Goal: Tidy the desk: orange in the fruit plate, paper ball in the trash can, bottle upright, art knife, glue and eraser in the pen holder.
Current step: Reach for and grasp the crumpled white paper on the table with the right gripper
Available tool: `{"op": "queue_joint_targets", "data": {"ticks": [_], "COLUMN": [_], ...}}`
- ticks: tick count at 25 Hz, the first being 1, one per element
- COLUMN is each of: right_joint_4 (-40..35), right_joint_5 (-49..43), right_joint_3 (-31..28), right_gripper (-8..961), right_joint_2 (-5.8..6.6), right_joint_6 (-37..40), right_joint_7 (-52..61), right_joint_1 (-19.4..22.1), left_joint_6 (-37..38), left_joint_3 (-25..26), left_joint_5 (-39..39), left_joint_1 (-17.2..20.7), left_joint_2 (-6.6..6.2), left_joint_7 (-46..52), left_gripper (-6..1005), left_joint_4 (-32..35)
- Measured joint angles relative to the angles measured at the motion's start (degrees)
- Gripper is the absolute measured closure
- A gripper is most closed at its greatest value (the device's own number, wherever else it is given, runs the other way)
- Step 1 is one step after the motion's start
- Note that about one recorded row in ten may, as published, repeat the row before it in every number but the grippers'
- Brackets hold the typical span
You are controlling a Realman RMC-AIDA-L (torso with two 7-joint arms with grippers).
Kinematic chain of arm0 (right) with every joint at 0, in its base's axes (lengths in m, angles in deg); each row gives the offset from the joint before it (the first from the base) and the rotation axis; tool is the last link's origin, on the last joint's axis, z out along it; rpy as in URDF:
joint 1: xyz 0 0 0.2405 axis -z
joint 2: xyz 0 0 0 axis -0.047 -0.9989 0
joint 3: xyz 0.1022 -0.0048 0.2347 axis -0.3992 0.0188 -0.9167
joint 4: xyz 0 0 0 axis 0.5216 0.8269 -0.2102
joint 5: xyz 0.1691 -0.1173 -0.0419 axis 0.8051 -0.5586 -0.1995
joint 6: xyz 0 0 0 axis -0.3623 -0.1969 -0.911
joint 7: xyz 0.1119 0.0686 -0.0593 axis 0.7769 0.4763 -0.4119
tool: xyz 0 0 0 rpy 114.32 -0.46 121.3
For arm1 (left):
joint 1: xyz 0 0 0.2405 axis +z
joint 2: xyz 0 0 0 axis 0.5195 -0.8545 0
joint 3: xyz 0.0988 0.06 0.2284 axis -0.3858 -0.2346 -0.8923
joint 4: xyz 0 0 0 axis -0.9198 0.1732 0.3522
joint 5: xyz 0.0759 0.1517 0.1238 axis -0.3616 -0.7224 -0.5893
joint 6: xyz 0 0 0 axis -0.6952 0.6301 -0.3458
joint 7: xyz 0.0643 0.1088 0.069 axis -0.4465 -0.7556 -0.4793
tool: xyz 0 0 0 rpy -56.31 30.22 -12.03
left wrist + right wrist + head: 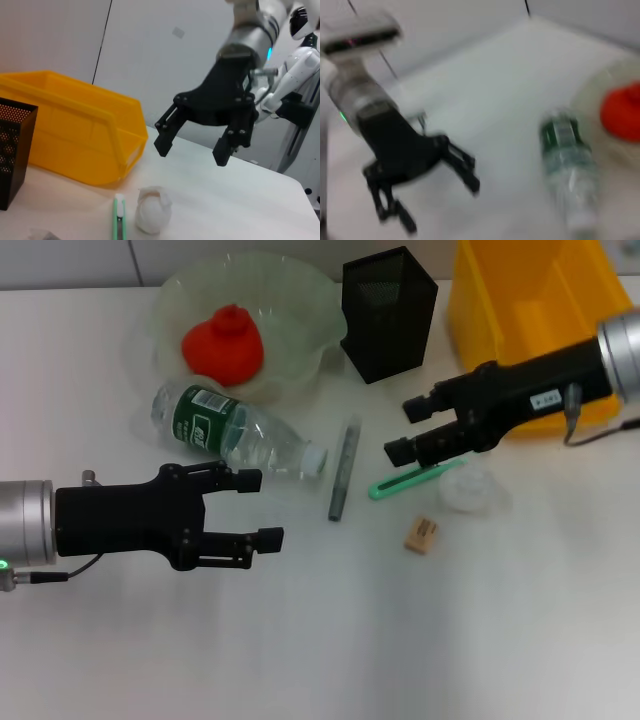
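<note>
The orange (222, 343) lies in the pale-green fruit plate (290, 300) at the back. In front of the plate the bottle (230, 430) lies on its side, cap toward the grey glue stick (343, 468). The mint-green art knife (410, 480), the white paper ball (470, 490) and the tan eraser (421, 534) lie to the right. My right gripper (402, 429) hangs open well above the table, behind the knife and ball, also seen in the left wrist view (191, 152). Open and empty, my left gripper (262, 508) sits in front of the bottle.
The black mesh pen holder (388, 312) stands at the back beside the plate. The yellow trash can (530, 300) fills the back right corner, partly under my right arm. Bare white table (400, 640) stretches along the front.
</note>
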Motion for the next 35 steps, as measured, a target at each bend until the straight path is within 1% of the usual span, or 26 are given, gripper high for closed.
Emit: {"op": "queue_joint_targets", "data": {"ticks": [3, 4, 5, 8, 9, 10, 13, 14, 15, 16, 17, 19, 23, 29, 33, 34, 35], "right_joint_4": [-2.4, -3.2, -3.2, -5.2, -6.2, -6.2, -6.2, -5.9, -5.9, -5.6, -5.6, -5.0, -3.6, 1.7, 3.3, 4.8, 4.8], "right_joint_5": [-9.1, -15.4, -15.4, -24.4, -28.3, -28.3, -29.6, -29.8, -29.8, -29.9, -29.9, -29.6, -29.4, -28.5, -28.2, -27.7, -27.7], "right_joint_3": [0.2, 0.4, 0.4, 1.2, 3.0, 3.0, 6.6, 9.3, 9.3, 12.0, 12.0, 14.1, 15.1, 15.7, 16.3, 17.3, 17.3], "right_gripper": [168, 168, 168, 168, 168, 168, 168, 168, 168, 168, 168, 169, 169, 168, 169, 169, 177], "right_joint_2": [0.61, 0.65, 0.65, -0.54, -1.12, -1.12, -1.2, -1.2, -1.2, -1.27, -1.27, -1.49, -1.58, -1.61, -1.62, -1.62, -1.62], "right_joint_6": [5.5, 8.4, 8.4, 8.6, 7.0, 7.0, 4.4, 2.3, 2.3, 0.2, 0.2, -1.9, -4.0, -9.2, -10.9, -13.0, -13.0], "right_joint_7": [6.5, 9.1, 9.1, 10.6, 11.1, 11.1, 11.2, 11.0, 11.0, 10.6, 10.6, 9.5, 8.6, 5.5, 4.9, 4.4, 4.4], "right_joint_1": [-5.7, -8.9, -8.9, -11.3, -11.5, -11.5, -11.0, -10.2, -10.2, -9.1, -9.1, -8.1, -7.6, -7.5, -7.5, -7.5, -7.5], "left_joint_6": [-0.2, -0.3, -0.3, -0.7, -0.8, -0.8, -1.0, -1.0, -1.0, -1.0, -1.1, -1.4, -1.5, -1.9, -2.1, -2.3, -2.3], "left_joint_3": [0.0, 0.0, 0.0, 0.0, -0.1, -0.1, -0.1, -0.1, -0.1, -0.1, 0.0, 0.0, 0.0, 0.0, 0.0, 0.0, 0.0], "left_joint_5": [-0.1, -0.1, -0.1, 0.1, 0.1, 0.1, 0.0, 0.0, 0.0, 0.1, 0.1, 0.2, 0.2, 0.3, 0.4, 0.4, 0.4], "left_joint_1": [-0.3, -0.4, -0.4, -0.5, -0.5, -0.5, -0.5, -0.5, -0.5, -0.5, -0.5, -0.5, -0.8, -1.0, -1.1, -1.2, -1.2], "left_joint_2": [0.14, 0.18, 0.18, 0.25, 0.3, 0.3, 0.37, 0.38, 0.38, 0.39, 0.39, 0.39, 0.39, 0.39, 0.38, 0.38, 0.38], "left_joint_7": [0.0, 0.0, 0.0, 0.0, 0.3, 0.3, 0.5, 0.7, 0.7, 0.7, 0.7, 0.7, 0.7, 0.8, 0.8, 0.8, 0.8], "left_gripper": [147, 147, 147, 148, 148, 149, 150, 150, 150, 150, 151, 151, 152, 154, 155, 156, 156], "left_joint_4": [0.0, 0.0, 0.0, 0.0, 0.0, 0.0, 0.0, 0.0, 0.0, 0.0, 0.0, 0.0, 0.0, 0.0, 0.0, 0.0, 0.0]}}
